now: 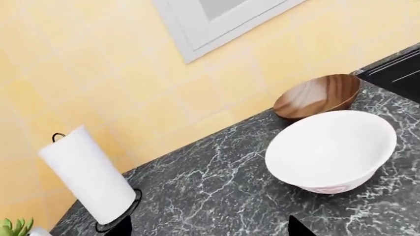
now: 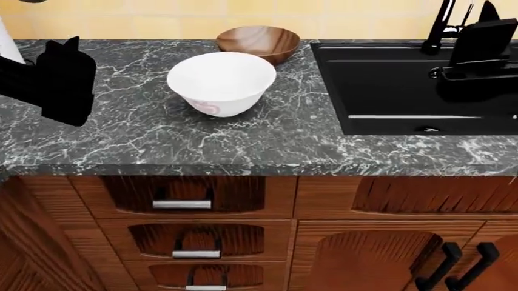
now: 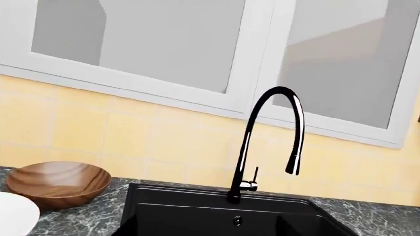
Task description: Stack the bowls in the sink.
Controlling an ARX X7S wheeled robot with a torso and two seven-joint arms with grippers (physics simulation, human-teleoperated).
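Note:
On the dark marble counter stands the white bowl (image 2: pixel 221 82) (image 1: pixel 331 147), upright. The brown wood-grain bowl (image 2: pixel 259 42) (image 1: pixel 318 96) (image 3: pixel 56 184) sits just behind it, near the wall. To their right lies the black sink (image 2: pixel 389 91) (image 3: pixel 196 209), nothing in it, with its tall faucet (image 3: pixel 262 142). My left gripper (image 2: pixel 60 54) (image 1: pixel 211 228) hovers over the counter to the left of the bowls, open, fingertips wide apart and holding nothing. In front of the sink, my right gripper (image 2: pixel 486 27) (image 3: pixel 206 228) is open and holds nothing.
A paper towel roll (image 1: pixel 88 174) on a black stand is at the counter's far left, by a small green plant (image 1: pixel 16 227). Yellow tiled wall and a white window frame (image 3: pixel 256 73) lie behind. Wooden drawers (image 2: pixel 182 203) are below the counter edge.

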